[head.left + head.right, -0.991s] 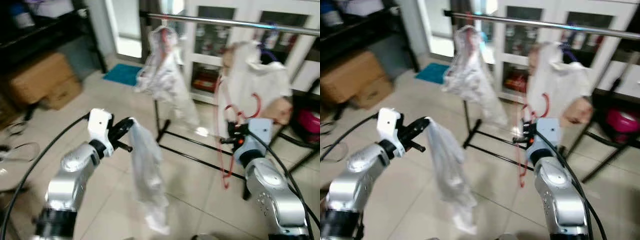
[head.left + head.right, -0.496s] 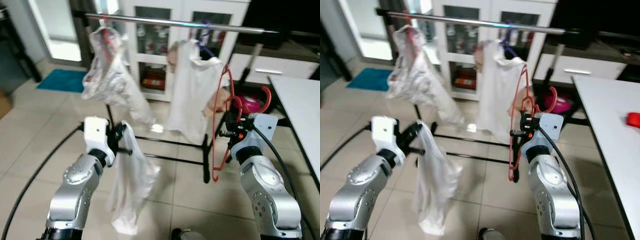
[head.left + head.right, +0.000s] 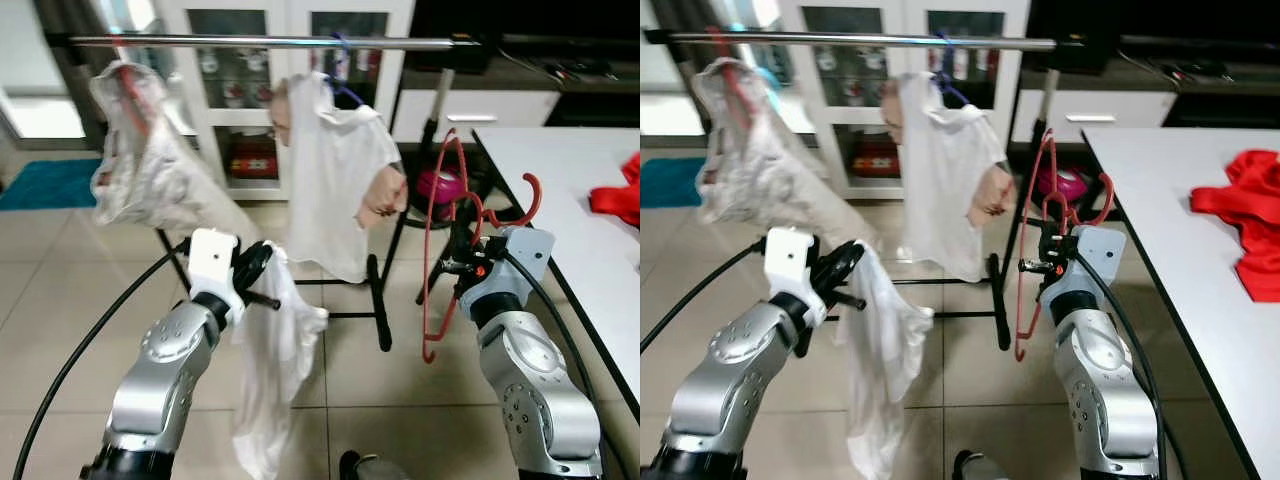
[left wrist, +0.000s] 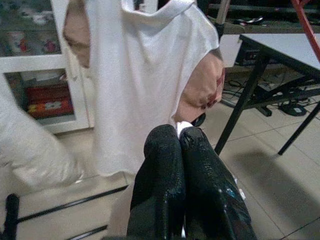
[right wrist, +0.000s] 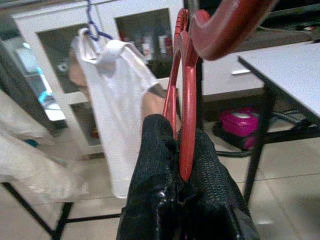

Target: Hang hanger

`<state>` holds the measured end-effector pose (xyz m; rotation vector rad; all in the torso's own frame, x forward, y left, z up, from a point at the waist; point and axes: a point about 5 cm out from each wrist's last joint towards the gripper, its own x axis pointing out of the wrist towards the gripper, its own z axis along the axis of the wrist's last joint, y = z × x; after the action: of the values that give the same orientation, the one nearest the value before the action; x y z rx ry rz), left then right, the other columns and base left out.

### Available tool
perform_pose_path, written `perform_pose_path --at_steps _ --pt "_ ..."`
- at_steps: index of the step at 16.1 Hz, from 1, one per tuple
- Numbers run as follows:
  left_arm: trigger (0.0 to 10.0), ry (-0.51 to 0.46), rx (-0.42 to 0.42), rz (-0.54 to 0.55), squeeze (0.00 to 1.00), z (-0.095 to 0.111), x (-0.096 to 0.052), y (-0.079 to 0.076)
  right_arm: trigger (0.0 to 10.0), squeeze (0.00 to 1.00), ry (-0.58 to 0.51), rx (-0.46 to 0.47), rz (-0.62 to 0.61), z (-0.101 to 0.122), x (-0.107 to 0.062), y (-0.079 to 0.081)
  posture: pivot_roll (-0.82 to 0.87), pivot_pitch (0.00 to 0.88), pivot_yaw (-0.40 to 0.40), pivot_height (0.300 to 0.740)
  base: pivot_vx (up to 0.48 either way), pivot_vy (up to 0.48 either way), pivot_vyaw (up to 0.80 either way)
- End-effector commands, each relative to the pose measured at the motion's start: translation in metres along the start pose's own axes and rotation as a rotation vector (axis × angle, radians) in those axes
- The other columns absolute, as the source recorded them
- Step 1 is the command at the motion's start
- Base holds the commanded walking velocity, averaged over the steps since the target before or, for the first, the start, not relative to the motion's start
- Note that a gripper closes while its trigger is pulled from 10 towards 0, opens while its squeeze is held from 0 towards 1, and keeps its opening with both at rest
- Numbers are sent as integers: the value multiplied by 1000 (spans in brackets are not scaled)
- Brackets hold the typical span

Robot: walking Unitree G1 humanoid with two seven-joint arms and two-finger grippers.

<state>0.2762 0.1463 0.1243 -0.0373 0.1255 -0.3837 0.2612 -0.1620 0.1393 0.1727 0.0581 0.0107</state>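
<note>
Now | right gripper (image 5: 182, 150) clamps red hanger (image 3: 440, 250) | left gripper (image 4: 180, 142) pinches white garment (image 3: 275, 370) (dangling)

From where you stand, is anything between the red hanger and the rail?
Nothing visible blocks it. The red hanger, clamped in the right gripper, sits below the rail, whose end right of the white shirt is bare.

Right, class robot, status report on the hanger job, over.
Right gripper shut on red hanger. Left gripper shut on white garment. Rail ahead, two garments hanging there.
</note>
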Motion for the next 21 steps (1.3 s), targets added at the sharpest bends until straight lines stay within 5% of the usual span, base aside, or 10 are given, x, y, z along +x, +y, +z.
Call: perform_pose_path --at_steps 1,21 --pt "10000 -19 10 -7 0 4 2 0 10000 0 9 -13 -12 2 -2 -2 -111 0 42 740 0 0 -800" --pt "10000 -40 52 -18 0 11 12 -2 10000 0 71 -59 -61 2 -7 -15 -137 0 54 740 0 0 -800"
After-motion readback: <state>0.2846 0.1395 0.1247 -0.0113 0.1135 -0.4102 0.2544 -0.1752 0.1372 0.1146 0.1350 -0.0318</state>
